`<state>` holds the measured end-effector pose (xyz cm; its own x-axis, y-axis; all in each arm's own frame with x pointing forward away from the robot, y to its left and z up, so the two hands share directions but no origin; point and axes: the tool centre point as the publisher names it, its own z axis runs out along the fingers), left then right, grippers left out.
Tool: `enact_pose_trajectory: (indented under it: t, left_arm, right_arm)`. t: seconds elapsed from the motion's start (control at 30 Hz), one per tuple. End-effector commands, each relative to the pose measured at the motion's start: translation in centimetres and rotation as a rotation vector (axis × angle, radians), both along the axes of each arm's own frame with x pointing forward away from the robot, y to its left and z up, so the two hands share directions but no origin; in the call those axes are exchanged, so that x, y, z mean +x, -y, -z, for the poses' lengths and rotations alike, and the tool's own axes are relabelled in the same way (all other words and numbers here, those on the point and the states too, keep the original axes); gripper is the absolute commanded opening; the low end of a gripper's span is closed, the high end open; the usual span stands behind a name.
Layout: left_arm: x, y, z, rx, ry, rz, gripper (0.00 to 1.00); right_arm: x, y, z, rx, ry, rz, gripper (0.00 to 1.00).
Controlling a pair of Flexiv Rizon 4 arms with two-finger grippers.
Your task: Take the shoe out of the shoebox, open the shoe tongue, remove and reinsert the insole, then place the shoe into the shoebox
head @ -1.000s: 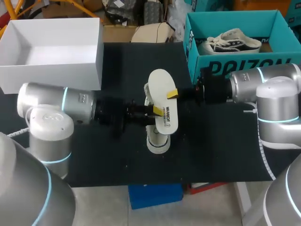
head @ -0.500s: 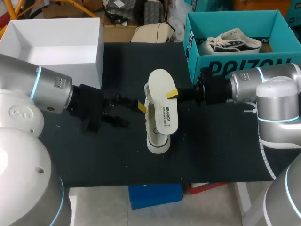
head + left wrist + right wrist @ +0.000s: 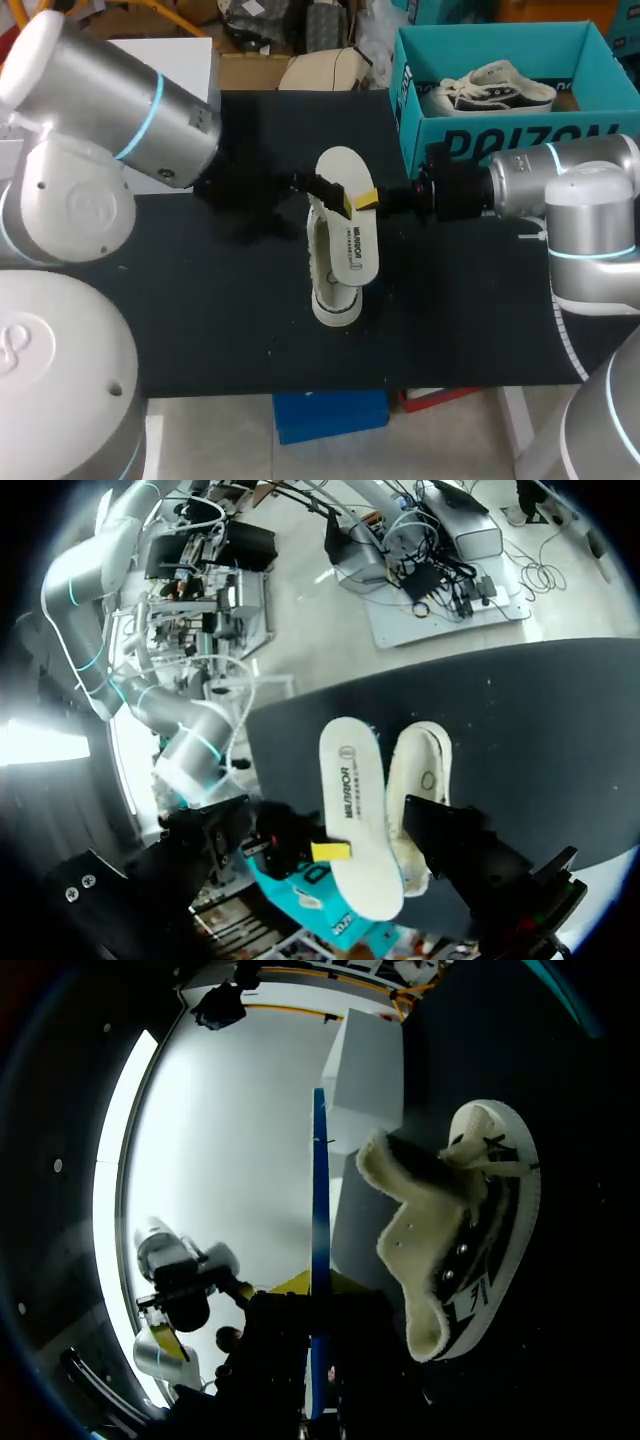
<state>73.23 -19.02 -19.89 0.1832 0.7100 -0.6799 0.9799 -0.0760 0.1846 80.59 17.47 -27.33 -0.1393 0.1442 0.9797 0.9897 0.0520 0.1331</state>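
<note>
Head view, from the right side: right claw point(image 3: 368, 199) clamped on the long edge of a white oval foam insole point(image 3: 348, 238), printed face up, held flat and raised. Directly beneath that claw's catch, on the black table point(image 3: 220, 320): a cream low sneaker with fleecy lining point(image 3: 333, 292), standing on its sole, partly hidden under the insole. Contact between insole and sneaker: cannot tell.

From the left side: left claw point(image 3: 338, 196), spread apart and gripping nothing, just beside the right claw at the same stretch of insole. One yellow tip point(image 3: 347, 204) over the insole's surface; touching or not, unclear.

Left wrist view: ahead of the left claw, insole and sneaker side by side, the sneaker's mouth open and pale inside. Right claw's yellow tip pressed to the insole's edge. One dark finger of the left claw in front of the sneaker.

Right wrist view: insole seen edge-on as a thin blue line between the right claw's yellow tips, pinched from both sides. Beside it, ahead of the claw, the sneaker with its woolly lining on show.

Behind the right claw: a teal cardboard shoebox point(image 3: 500, 140), open, with a dark-and-white sneaker point(image 3: 490, 88) lying inside. Beyond the left claw's arm: part of a white open box point(image 3: 190, 60).
</note>
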Motion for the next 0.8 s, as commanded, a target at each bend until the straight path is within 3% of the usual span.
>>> enact_pose_trajectory:
  t: [0.03,0.33,0.8]
  left_arm:
    - [0.5,3.1,0.5,0.658,0.073,-0.077,1.0]
    - [-0.5,3.5,0.0,0.575,0.058,-0.067,1.0]
    - [-0.9,3.0,-2.3,0.309,0.057,-0.119,1.0]
  right_arm:
    - [0.0,-0.1,0.0,0.0,0.0,0.002,0.0]
    - [0.0,-0.1,0.0,0.0,0.0,0.002,0.0]
    - [0.0,-0.1,0.0,0.0,0.0,0.002,0.0]
